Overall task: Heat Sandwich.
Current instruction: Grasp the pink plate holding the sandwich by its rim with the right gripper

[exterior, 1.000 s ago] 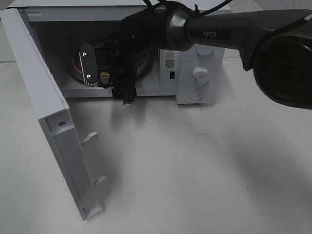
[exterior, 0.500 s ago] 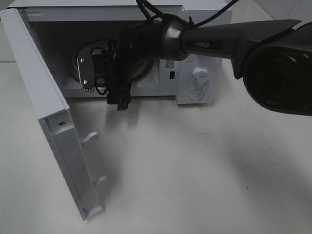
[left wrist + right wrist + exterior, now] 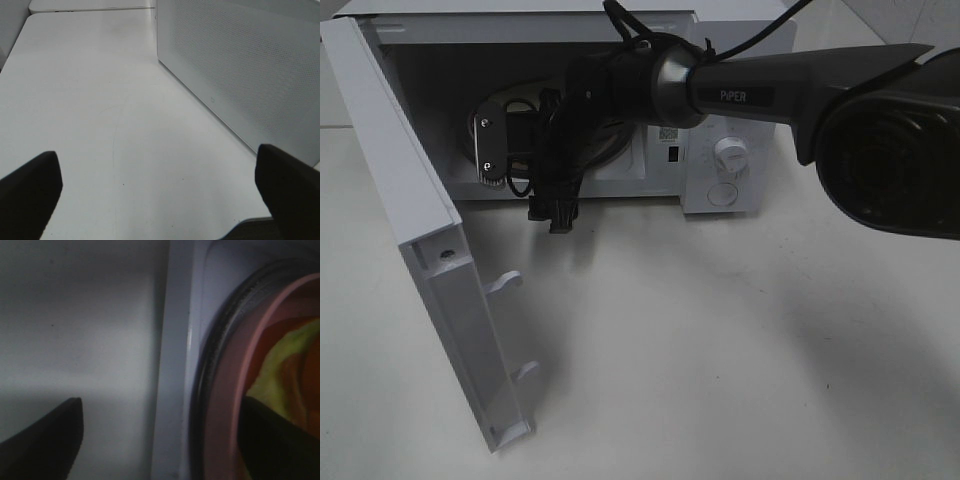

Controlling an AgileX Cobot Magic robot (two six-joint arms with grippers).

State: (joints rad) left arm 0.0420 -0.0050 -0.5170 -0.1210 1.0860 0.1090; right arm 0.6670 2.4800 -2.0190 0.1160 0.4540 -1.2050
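Now, starting at the left, the left gripper (image 3: 160,195) hangs over the bare table (image 3: 100,100) with its fingers spread wide, holding nothing. Just beside it is the microwave's door (image 3: 470,330), swung open exactly as it was a second ago. Inside the cavity (image 3: 440,100) the right gripper (image 3: 160,440) has its fingers apart, clamped on nothing, and the rim of the pink plate (image 3: 230,405) shows between them. The sandwich (image 3: 280,365) sits on that plate over the turntable (image 3: 207,370), its yellow-green filling showing. Since a second ago the right arm (image 3: 770,80) has rolled, and its hanging black camera mount (image 3: 555,208) has slid toward 8 o'clock. At 3 o'clock of the cavity, the dial (image 3: 730,153) is unchanged.
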